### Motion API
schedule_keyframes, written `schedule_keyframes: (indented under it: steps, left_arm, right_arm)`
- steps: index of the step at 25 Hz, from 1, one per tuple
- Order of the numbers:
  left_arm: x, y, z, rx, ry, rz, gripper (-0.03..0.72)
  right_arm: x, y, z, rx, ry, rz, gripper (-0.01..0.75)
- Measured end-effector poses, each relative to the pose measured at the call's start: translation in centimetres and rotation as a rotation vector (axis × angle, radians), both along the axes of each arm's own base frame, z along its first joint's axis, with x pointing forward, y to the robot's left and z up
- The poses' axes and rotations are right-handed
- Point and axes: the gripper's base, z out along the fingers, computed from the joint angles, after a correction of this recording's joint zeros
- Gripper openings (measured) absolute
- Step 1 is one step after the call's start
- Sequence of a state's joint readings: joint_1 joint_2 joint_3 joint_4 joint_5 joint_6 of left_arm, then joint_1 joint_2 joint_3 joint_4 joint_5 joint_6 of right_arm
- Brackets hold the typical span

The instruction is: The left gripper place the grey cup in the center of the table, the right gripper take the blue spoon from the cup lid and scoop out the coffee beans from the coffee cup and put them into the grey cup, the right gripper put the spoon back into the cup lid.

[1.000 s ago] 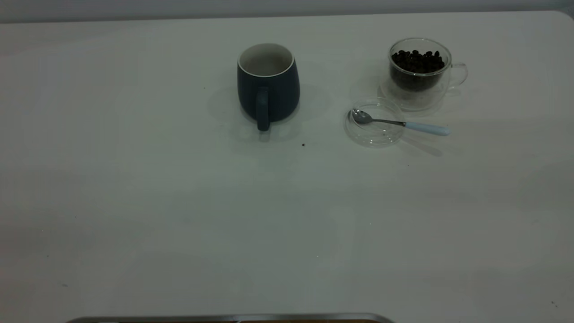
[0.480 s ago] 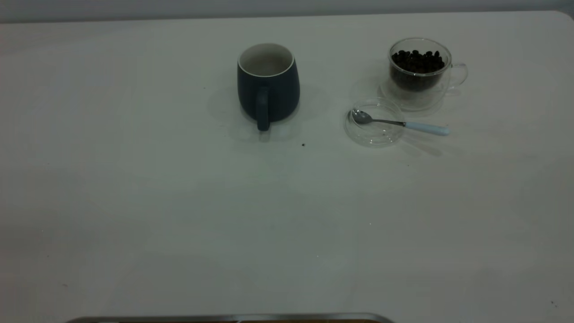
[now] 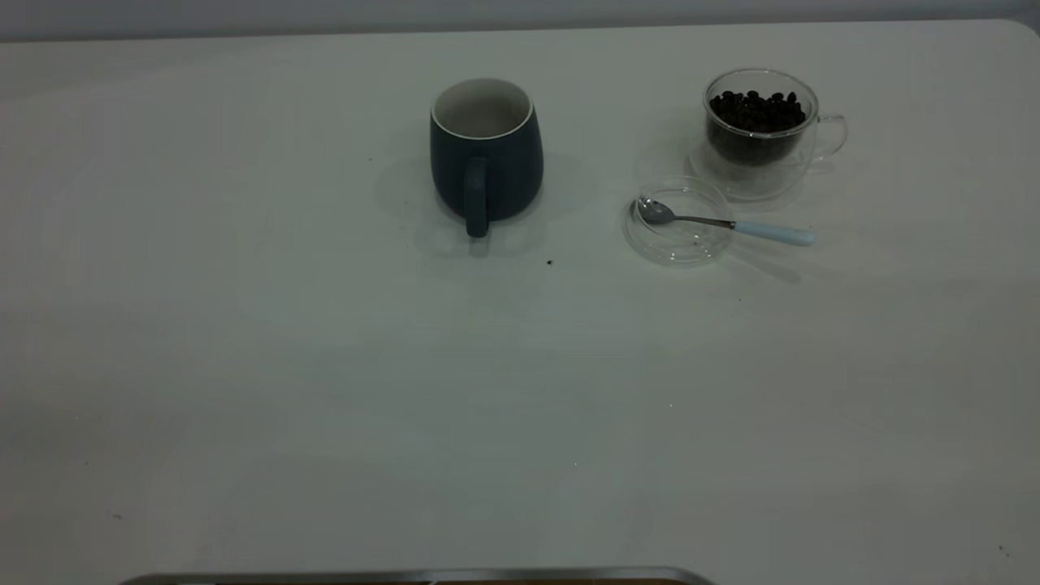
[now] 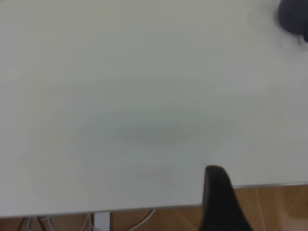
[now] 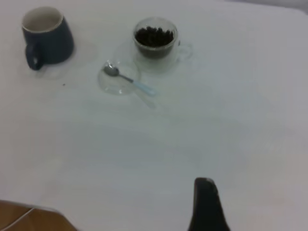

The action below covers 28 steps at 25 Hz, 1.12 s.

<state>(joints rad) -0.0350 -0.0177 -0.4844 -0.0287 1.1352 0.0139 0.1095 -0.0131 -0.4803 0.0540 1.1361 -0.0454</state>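
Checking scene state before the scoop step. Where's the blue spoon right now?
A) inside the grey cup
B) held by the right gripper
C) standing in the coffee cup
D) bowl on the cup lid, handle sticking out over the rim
D: the exterior view shows the blue spoon with its metal bowl on the cup lid and its pale handle reaching past the rim, over the table, in front of the coffee cup.

The blue spoon (image 3: 721, 223) rests on the cup lid (image 3: 679, 221), between the grey cup (image 3: 486, 153) and the coffee cup (image 3: 764, 132).

1 grey cup (image 3: 486, 154), 1 coffee cup (image 3: 761, 134), 1 cup lid (image 3: 678, 223), 1 blue spoon (image 3: 725, 223)
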Motion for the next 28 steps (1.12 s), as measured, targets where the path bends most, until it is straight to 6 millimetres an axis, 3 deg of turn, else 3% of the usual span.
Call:
schedule_keyframes:
  steps: [28]
  left_arm:
    - [0.0, 0.0, 0.0, 0.0, 0.0, 0.0, 0.495]
  right_arm:
    - [0.14, -0.61, -0.03, -0.008, -0.004, -0.075, 0.504]
